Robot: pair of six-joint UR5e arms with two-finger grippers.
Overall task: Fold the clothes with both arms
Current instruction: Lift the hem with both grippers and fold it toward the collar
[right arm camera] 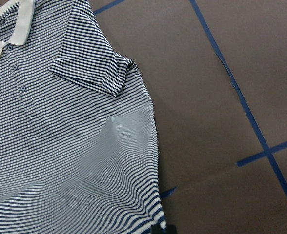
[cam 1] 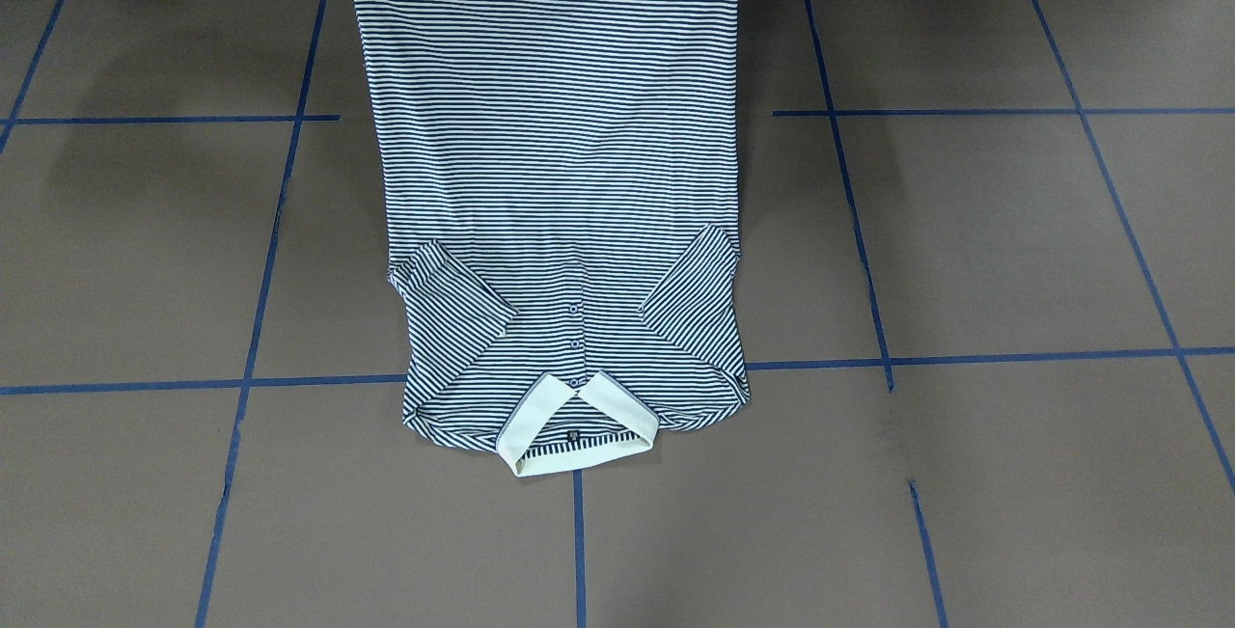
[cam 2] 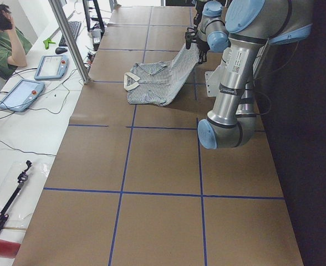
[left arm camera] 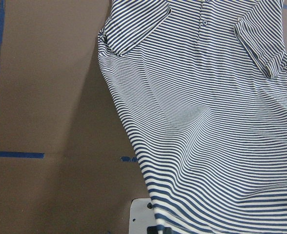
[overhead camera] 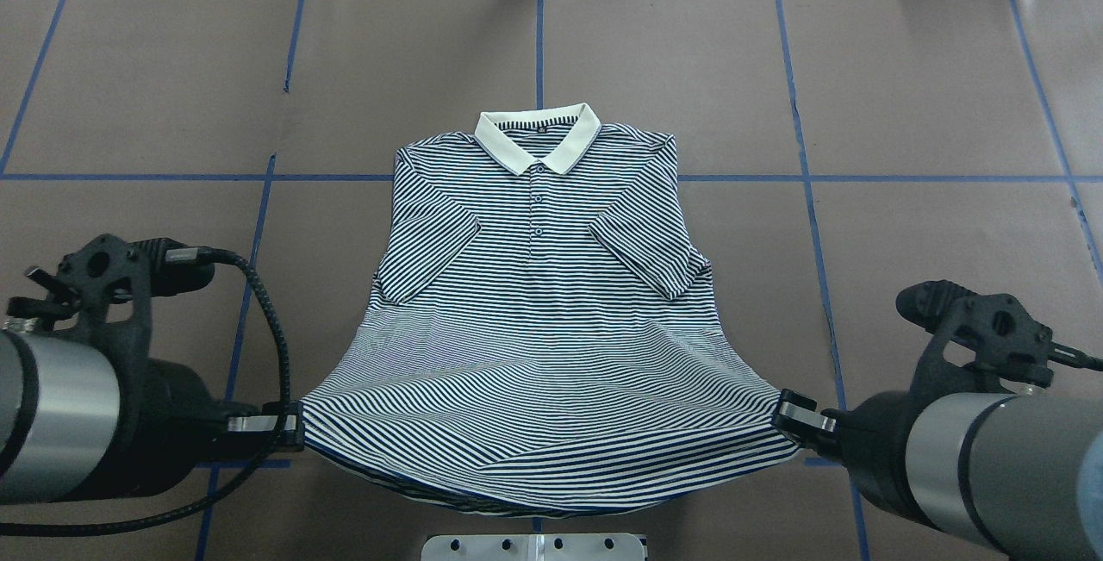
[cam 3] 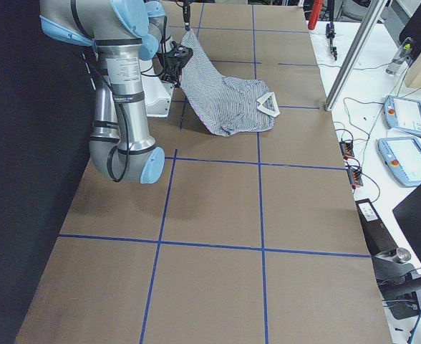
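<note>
Striped shirt (overhead camera: 534, 328) — hem (overhead camera: 551, 501) aloft (collar (overhead camera: 569, 147) flat)

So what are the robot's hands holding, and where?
Both hold the striped shirt by its bottom corners: left hand one, right hand the other.

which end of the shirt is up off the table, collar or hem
The hem, held up at its corners by the left gripper and right gripper; the collar lies flat on the table.

shirt (cam 1: 560, 175) hem cut off at front view's top, left gripper (overhead camera: 296, 432) tips out of frame, right gripper (overhead camera: 782, 417) tips just in view
</note>
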